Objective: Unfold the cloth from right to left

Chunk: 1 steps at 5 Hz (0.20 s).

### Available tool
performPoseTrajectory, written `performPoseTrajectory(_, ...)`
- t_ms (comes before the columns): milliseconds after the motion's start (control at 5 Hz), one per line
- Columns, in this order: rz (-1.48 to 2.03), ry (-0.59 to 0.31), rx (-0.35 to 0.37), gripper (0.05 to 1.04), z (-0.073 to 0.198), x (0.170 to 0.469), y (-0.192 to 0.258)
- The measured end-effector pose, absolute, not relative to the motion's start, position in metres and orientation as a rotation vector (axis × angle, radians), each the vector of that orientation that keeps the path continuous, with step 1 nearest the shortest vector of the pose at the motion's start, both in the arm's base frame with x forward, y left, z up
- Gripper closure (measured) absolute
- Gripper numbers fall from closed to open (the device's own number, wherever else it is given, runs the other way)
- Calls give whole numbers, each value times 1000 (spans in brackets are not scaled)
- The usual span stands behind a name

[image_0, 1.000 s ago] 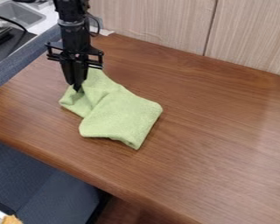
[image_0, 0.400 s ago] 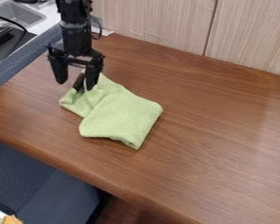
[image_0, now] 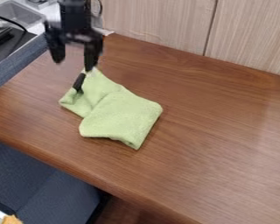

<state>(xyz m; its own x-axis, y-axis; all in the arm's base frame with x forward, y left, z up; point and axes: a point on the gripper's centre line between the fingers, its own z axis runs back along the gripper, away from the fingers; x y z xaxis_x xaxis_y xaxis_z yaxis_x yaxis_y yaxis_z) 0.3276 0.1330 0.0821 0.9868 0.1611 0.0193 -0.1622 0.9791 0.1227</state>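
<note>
Nearest, at lower left, find dark blue seating [image_0: 37, 183] below the slanting front edge of the brown table [image_0: 212, 144]. Past that edge, left of centre, see the green cloth [image_0: 122, 118], folded over itself, with the broadest stretch of tabletop to its right. Against its upper left, note a small black piece [image_0: 79, 82]. At upper left, find the gripper [image_0: 73, 63], spread wide. Farthest, see pale panels [image_0: 154, 22] along the top.

Bright light, pale glare on tabletop [image_0: 224, 131] — claw [image_0: 73, 65] blurred
</note>
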Motion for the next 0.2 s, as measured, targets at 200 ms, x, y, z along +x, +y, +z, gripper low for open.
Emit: performPoseTrajectory(200,165,-35,139,83,93,326,133)
